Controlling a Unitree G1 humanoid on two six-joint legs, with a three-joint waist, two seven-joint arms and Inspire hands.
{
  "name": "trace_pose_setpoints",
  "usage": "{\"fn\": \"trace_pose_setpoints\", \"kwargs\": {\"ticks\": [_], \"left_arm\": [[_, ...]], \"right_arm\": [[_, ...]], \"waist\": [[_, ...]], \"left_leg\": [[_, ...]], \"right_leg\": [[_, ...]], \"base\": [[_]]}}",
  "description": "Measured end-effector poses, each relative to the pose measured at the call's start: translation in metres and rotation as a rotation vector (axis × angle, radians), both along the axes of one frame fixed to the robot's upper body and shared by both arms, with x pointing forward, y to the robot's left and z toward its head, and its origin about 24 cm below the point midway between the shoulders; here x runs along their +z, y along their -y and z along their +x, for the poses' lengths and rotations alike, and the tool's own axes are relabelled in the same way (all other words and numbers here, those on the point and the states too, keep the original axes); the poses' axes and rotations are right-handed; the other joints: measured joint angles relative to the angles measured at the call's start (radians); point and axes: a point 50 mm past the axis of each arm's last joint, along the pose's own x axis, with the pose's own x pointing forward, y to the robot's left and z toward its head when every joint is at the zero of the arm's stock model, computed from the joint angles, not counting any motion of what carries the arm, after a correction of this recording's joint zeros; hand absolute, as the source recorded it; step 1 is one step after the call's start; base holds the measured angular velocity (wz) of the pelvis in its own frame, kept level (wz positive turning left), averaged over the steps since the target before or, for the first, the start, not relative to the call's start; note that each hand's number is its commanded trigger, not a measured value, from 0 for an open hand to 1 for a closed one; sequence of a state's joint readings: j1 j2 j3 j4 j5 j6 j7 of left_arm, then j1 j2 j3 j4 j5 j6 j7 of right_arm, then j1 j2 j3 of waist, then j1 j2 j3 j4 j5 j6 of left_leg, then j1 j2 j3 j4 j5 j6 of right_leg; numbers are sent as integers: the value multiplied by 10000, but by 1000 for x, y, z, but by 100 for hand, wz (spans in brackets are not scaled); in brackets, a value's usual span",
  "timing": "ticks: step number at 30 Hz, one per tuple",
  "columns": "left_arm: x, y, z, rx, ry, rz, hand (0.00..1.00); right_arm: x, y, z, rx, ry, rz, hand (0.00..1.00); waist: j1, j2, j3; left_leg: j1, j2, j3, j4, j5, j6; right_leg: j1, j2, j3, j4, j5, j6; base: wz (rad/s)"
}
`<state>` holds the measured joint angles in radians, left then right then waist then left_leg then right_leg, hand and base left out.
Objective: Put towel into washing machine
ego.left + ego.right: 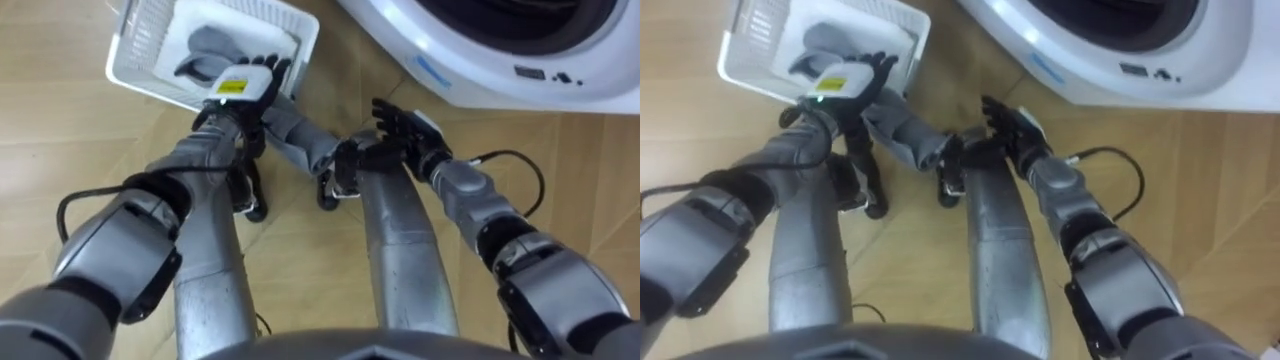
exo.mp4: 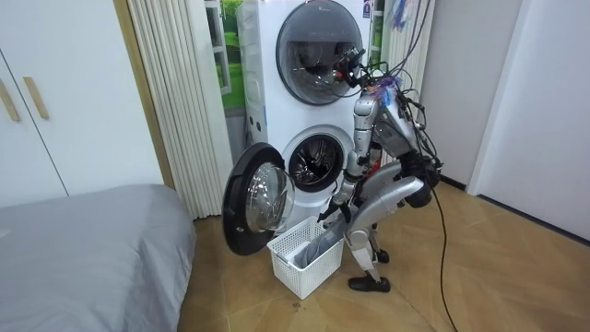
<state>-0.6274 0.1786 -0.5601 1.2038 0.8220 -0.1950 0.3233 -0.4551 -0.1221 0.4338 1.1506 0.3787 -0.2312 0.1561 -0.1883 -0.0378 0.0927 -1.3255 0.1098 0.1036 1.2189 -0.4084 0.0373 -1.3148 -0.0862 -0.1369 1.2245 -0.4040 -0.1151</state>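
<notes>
One crumpled grey towel is lying partly inside the white slatted plastic basket. The left robot hand, fingers spread, is hovering over the basket's near rim, probably readying a grab. The right robot hand, also spread, is idling in front of the washing machine.

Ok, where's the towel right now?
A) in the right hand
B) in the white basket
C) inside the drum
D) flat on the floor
B: the grey towel lies partly in the white basket, with the left hand above the basket's near rim. The right hand is open and holds nothing.
</notes>
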Motion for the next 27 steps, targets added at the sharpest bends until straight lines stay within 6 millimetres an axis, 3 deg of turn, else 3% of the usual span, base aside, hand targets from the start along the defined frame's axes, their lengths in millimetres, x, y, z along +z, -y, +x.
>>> {"fn": "trace_pose_setpoints", "kwargs": {"ticks": [4,9,10,11,12,16,27], "left_arm": [[0,-3,-1,-403,204,452,0],[2,-4,0,-636,246,747,0],[2,-4,0,-747,227,838,14],[2,-4,0,-820,224,873,49],[2,-3,0,-858,200,900,70],[-3,-1,-3,-1205,-236,1242,100],[-1,-2,-1,-1438,-570,1612,100]], "right_arm": [[4,-5,2,-92,200,467,0],[6,-7,4,-100,287,671,0],[6,-8,4,-47,286,638,0],[6,-8,4,-32,294,609,0],[6,-8,4,-30,304,605,0],[8,-11,5,171,420,543,0],[11,-12,9,240,526,533,0]], "waist": [[-274,-7,-4],[-351,-11,-6],[-356,-12,-7],[-369,-13,-7],[-387,-15,-8],[-558,-25,-13],[-622,-263,-29]], "left_leg": [[-304,18,2,230,-116,-45],[-546,174,-34,347,-181,-81],[-552,173,-44,342,-190,-90],[-562,172,-57,340,-200,-96],[-568,172,-59,340,-202,-96],[-584,171,-55,332,-239,-66],[-698,169,18,241,-253,-41]], "right_leg": [[-320,10,14,266,-136,-38],[-516,130,-33,289,-159,-76],[-516,144,-40,266,-163,-83],[-516,144,-52,259,-172,-95],[-516,140,-59,257,-176,-98],[-516,92,-82,254,-217,-91],[-640,4,-74,180,-224,-62]], "base": [[0],[-4],[0],[0],[0],[2],[0]]}}
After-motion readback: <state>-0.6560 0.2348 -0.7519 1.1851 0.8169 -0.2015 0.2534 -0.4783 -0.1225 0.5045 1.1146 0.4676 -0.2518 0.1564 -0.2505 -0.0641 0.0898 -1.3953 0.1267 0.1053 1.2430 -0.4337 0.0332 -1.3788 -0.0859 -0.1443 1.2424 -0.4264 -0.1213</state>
